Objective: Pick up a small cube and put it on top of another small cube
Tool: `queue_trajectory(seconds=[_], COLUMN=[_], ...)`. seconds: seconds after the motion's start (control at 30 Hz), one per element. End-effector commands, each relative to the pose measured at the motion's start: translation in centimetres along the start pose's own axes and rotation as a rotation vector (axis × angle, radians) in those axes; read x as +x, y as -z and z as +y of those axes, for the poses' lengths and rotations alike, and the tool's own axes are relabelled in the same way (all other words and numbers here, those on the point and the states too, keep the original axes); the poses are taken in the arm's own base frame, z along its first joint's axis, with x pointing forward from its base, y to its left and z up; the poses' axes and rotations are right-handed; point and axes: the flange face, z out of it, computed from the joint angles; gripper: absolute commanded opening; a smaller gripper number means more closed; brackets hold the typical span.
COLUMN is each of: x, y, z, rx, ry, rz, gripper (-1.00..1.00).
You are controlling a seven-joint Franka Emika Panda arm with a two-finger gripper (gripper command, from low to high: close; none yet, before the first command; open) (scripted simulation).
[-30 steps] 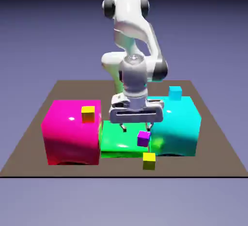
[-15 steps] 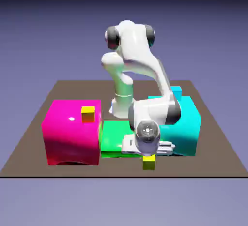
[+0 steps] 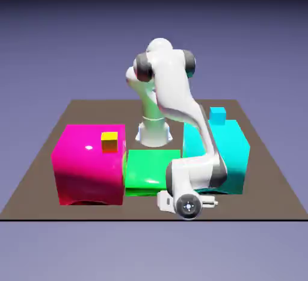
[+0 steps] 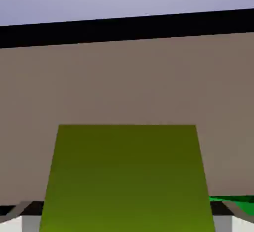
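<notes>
In the hand view the small cube [image 4: 127, 176] fills the lower middle as a lime-green face, sitting on the brown table between my grey fingertips [image 4: 29, 217]. My gripper [image 4: 127, 222] is shut on it. From outside, the hand [image 3: 187, 204] is low at the table's front edge and hides that cube. The other small cube [image 3: 218, 115], turquoise, rests on top of the large cyan block [image 3: 233, 147], behind and to the exterior view's right of the hand.
A large magenta block [image 3: 89, 166] carries a small orange-sided, yellow-topped cube [image 3: 109, 142]. A low green block [image 3: 149, 168] lies between the magenta and cyan blocks, just behind the hand. The arm's forearm crosses in front of the cyan block.
The hand came forward and down from above the green block to the table's front edge, and the jaws went from open to shut on the lime-green cube.
</notes>
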Motion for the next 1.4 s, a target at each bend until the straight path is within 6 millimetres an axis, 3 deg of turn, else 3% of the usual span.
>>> queue_trajectory(seconds=[0.0, 0.07, 0.17, 0.2, 0.47, 0.57, 0.77, 1.0, 1.03, 1.1, 1.27, 1.3, 1.33, 1.37], x=[-0.2, -0.7, -12.8, -14.9, -26.6, -29.7, -34.6, -38.0, -36.4, -36.0, -34.9, -34.9, -34.9, -35.2], y=[1.2, 3.7, 6.8, 7.3, 8.4, 7.7, 4.7, -1.3, -1.1, -1.1, -7.3, -7.3, -7.3, -6.0], z=[0.2, 0.8, -2.2, -1.7, 5.3, 8.4, 14.1, 18.7, 19.0, 19.1, 17.9, 17.9, 17.9, 18.1], rx=[-0.001, -0.001, 0.001, 0.009, 0.052, 0.054, 0.038, -0.003, 0.002, 0.004, 0.004, 0.004, 0.004, 0.004], ry=[0.000, -0.001, 0.120, 0.137, 0.194, 0.190, 0.144, 0.019, -0.002, -0.006, -0.006, -0.006, -0.006, -0.004], rz=[0.002, 0.002, 0.194, 0.198, 0.149, 0.122, 0.084, 0.069, 0.011, -0.002, -0.002, -0.002, -0.002, -0.003], gripper=[-1.00, -1.00, -1.00, -1.00, -1.00, -1.00, -1.00, -1.00, -1.00, -1.00, -1.00, 1.00, 1.00, 1.00])
